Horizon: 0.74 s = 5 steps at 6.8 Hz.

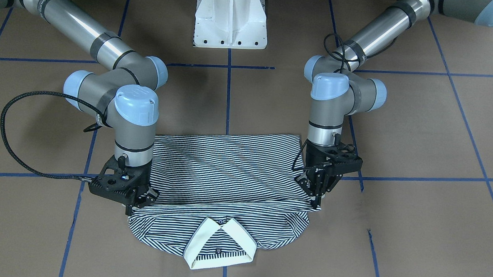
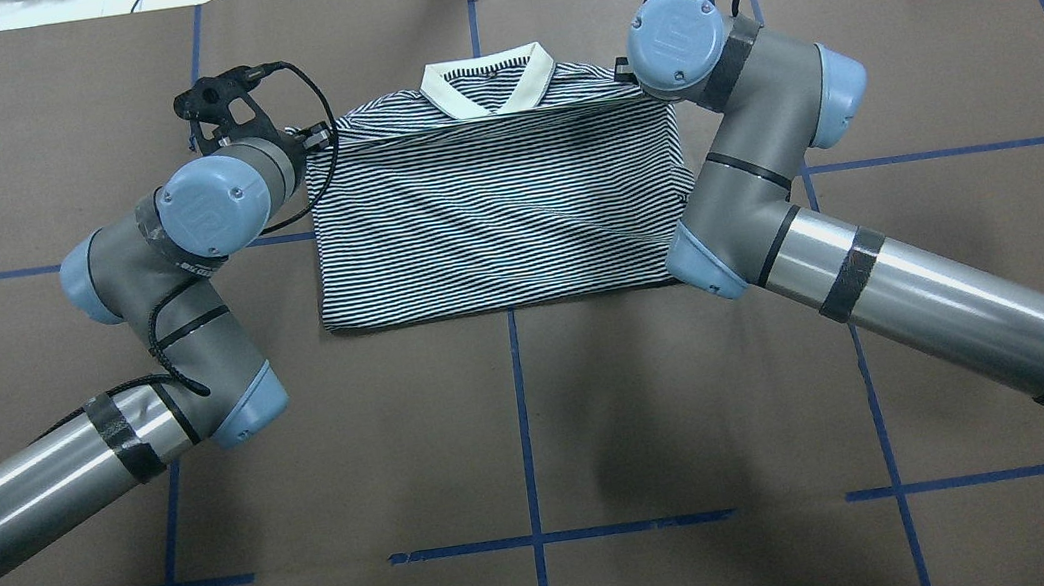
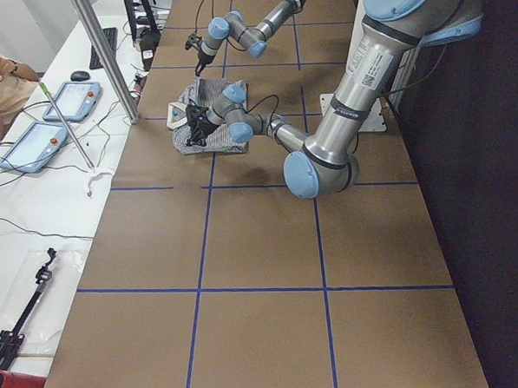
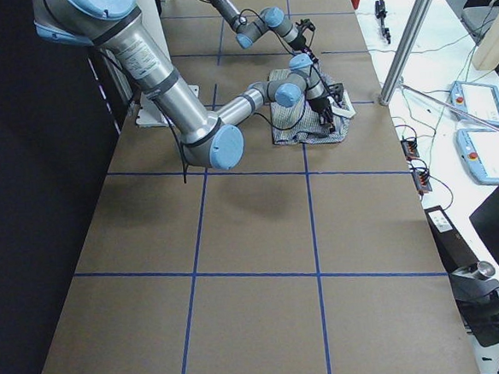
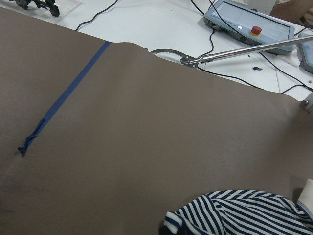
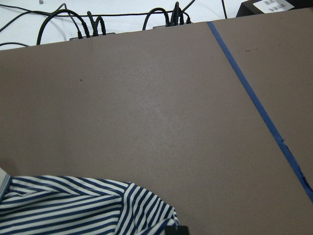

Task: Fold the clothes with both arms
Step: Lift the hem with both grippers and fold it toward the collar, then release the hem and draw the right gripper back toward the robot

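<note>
Cream collar point(image 1: 238, 238) nearest; left pincer point(image 1: 316, 200) pinches the polo shirt point(image 1: 228, 167) (right pincer point(image 1: 139, 202): tips hidden, cannot tell).

We see the table point(image 2: 521, 434) lit brightly and evenly from above, so that the left arm point(image 2: 15, 501) and the right arm point(image 2: 927, 305) throw only soft, blurred shadows on it, while pale streaks of glare run along their silver tubes. The overhead and front views are sharp enough to show each stripe of the shirt point(image 2: 492, 216). In the side views it is too small for such detail, the bench point(image 3: 33, 197) is nearly washed out, and the wrist views look a little soft.
</note>
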Tool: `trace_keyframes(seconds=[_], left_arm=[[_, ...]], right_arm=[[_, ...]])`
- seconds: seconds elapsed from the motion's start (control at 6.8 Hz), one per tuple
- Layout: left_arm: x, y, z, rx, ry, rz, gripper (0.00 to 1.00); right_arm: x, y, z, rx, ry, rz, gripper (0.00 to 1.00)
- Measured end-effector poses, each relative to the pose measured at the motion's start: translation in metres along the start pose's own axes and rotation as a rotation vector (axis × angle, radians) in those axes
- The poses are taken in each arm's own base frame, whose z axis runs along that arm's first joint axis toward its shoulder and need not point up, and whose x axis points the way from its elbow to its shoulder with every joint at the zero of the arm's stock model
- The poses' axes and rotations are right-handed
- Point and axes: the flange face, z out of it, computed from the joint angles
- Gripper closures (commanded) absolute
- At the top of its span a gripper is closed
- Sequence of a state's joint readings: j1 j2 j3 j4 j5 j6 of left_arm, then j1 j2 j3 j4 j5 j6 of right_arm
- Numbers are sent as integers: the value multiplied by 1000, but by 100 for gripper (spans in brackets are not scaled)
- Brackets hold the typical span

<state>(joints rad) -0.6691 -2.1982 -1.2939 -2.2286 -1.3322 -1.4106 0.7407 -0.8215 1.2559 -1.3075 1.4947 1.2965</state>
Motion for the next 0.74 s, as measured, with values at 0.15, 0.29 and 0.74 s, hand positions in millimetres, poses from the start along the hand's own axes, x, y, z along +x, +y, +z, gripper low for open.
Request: trace_keyframes(seconds=[0.15,0.29,0.74], left_arm=[[-2,0,4,4,14,2,71],[-1,-2,3,10,45,-7,66],[5,-14,-10,29,144,-41,64]], right_arm=[[-2,0,3,4,-6,0,60],[-4,0,6,11,-24,3,50],[-14,-7,-14,13,-145,32,36]])
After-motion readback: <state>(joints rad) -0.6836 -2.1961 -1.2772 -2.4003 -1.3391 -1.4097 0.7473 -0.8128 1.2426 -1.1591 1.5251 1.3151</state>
